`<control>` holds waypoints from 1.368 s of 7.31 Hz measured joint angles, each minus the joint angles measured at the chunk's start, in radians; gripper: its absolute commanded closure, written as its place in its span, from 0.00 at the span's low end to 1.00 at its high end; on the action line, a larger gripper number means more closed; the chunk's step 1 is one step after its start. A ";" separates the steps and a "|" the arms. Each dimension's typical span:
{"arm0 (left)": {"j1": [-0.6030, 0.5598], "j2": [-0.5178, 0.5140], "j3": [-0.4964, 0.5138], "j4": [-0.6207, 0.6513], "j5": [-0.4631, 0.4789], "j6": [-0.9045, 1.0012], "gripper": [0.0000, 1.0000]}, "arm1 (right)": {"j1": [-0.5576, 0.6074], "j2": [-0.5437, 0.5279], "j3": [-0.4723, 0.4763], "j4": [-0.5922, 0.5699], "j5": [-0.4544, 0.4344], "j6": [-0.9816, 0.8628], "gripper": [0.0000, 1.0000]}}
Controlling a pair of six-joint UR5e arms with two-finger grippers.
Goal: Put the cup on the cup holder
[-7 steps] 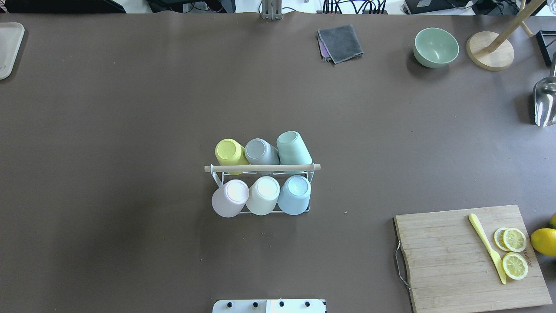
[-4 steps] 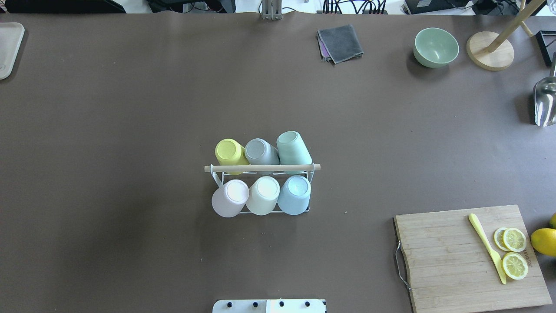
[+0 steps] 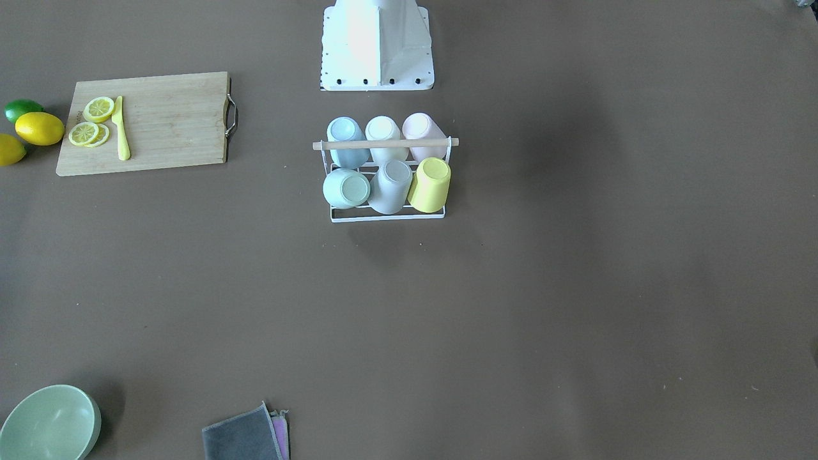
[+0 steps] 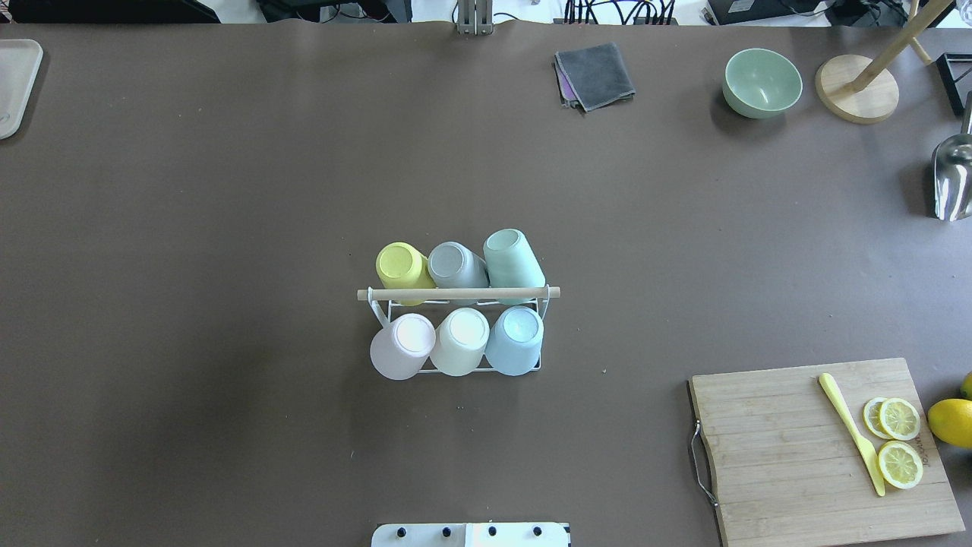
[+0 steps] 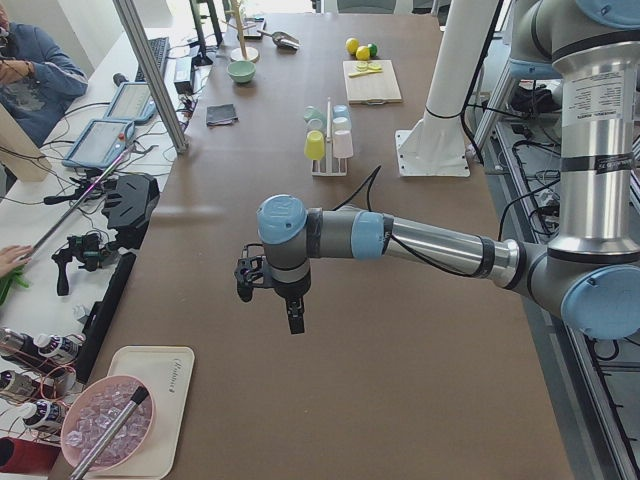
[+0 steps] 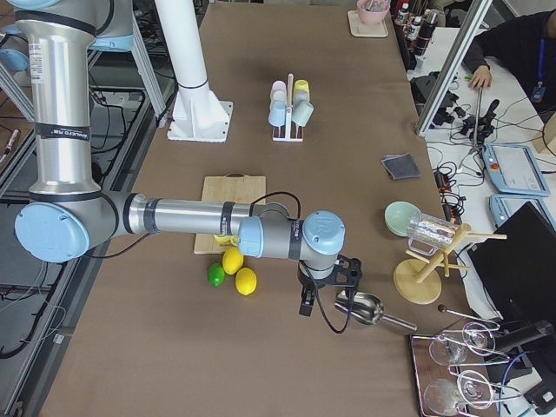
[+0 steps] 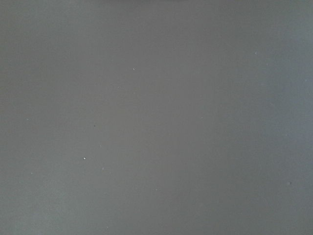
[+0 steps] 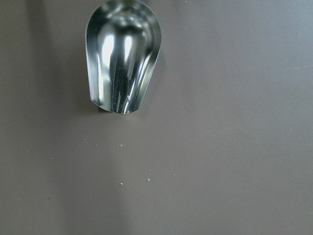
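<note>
The cup holder, a white wire rack with a wooden rod across its top, stands mid-table. Several tumblers sit upside down on its prongs: yellow, grey and green at the back, pink, cream and blue at the front. It also shows in the front-facing view. My left gripper hangs over bare table far to the rack's left. My right gripper hangs next to a metal scoop at the far right. Whether either is open I cannot tell.
A wooden cutting board with lemon slices and a yellow knife lies front right, lemons beside it. A green bowl, a grey cloth and a wooden stand are at the back right. A tray is back left.
</note>
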 measured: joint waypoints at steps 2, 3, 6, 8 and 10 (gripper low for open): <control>-0.001 0.003 0.003 0.000 0.001 0.000 0.01 | -0.004 0.002 -0.002 0.003 0.000 0.012 0.00; -0.001 0.003 0.007 0.000 0.002 0.000 0.01 | -0.006 0.003 -0.002 0.004 0.000 0.017 0.00; -0.011 0.004 0.017 -0.002 0.015 0.003 0.01 | -0.007 0.004 -0.003 0.005 0.000 0.021 0.00; -0.013 0.000 0.023 -0.006 0.060 0.001 0.01 | -0.009 0.004 -0.003 0.005 0.000 0.021 0.00; -0.033 0.002 0.020 -0.006 0.069 -0.001 0.01 | -0.011 0.003 -0.004 0.005 0.000 0.021 0.00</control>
